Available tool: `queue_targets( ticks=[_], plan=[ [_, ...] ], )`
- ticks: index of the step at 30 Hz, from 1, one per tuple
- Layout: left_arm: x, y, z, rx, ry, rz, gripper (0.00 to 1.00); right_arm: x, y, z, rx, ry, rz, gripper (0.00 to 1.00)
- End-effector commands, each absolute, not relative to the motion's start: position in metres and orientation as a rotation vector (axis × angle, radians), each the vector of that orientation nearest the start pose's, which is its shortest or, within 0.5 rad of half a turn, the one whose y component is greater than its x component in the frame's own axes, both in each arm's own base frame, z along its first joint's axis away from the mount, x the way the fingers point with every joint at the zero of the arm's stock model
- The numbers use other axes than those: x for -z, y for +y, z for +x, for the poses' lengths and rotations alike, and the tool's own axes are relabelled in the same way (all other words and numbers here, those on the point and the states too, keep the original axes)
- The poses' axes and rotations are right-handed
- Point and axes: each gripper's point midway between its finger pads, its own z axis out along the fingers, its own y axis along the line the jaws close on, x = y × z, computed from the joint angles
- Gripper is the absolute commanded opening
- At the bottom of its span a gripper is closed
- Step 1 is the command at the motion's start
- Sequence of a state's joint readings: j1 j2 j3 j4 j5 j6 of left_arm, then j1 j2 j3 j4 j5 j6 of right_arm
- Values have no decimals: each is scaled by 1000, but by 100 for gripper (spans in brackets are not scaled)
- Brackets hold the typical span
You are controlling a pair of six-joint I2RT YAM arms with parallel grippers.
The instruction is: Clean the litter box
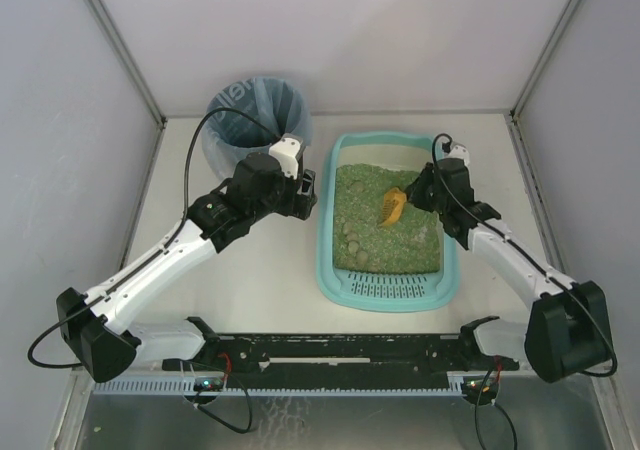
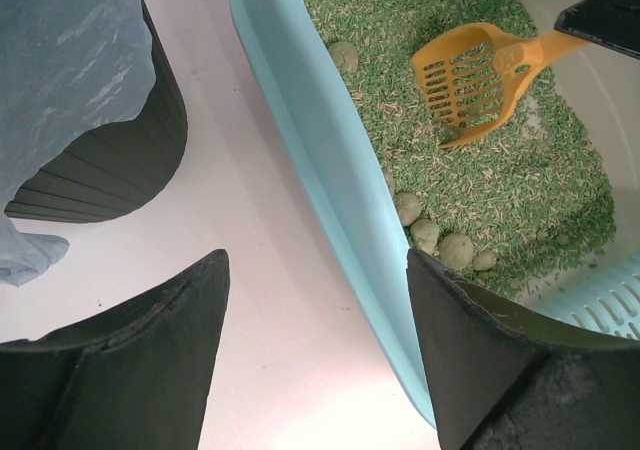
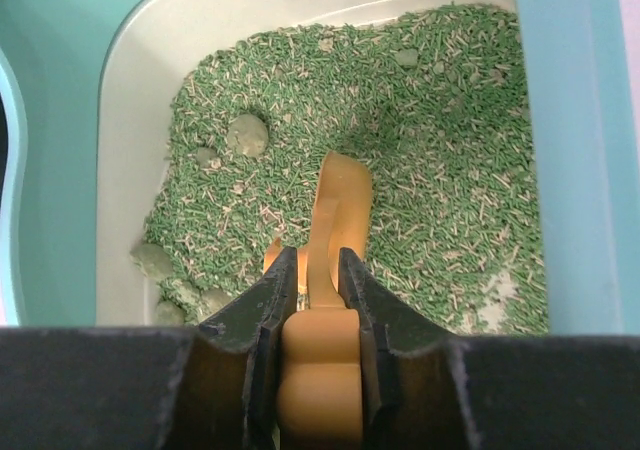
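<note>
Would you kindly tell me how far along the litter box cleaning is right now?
Done: the right gripper has the orange scoop clamped by its handle. In hand: the scoop's blade is held above the green litter of the litter box. Left: several clumps lie in the litter and need carrying to the bin. The left gripper hangs open between box and bin.

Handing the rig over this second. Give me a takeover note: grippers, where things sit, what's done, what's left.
Right gripper: shut on the orange scoop handle, scoop head above the litter.
Left gripper: open, empty, over the table between bin and litter box.
Done: scoop in hand.
Left: clumps near the grille to go into the bin.
</note>
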State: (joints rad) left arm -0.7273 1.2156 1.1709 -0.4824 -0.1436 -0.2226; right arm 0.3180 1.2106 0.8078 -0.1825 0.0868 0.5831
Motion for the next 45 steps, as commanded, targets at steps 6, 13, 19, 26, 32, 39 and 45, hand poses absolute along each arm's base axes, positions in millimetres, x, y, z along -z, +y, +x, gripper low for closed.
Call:
queue_targets(
  ticks=[6,13,19,26,32,39,45],
  plan=[
    [-296,-238,294,450,1962,430,76,-119,199,361,-864,2219,343,0],
    [-296,-235,294,436,1963,425,76,-115,234,359,-1104,2194,402,0],
    [-296,-234,294,434,1961,425,76,-130,221,355,-1105,2112,435,0],
    [-298,-234,293,437,1957,424,76,-164,196,349,-1075,1971,481,0],
    [-299,-233,294,431,1953,419,76,-178,176,340,-1045,1898,520,0],
    [-301,-231,294,427,1945,409,76,-190,148,328,-1083,1788,572,0],
    [-307,-223,294,416,1910,362,75,-215,127,308,-1195,1687,497,0]
  ],
)
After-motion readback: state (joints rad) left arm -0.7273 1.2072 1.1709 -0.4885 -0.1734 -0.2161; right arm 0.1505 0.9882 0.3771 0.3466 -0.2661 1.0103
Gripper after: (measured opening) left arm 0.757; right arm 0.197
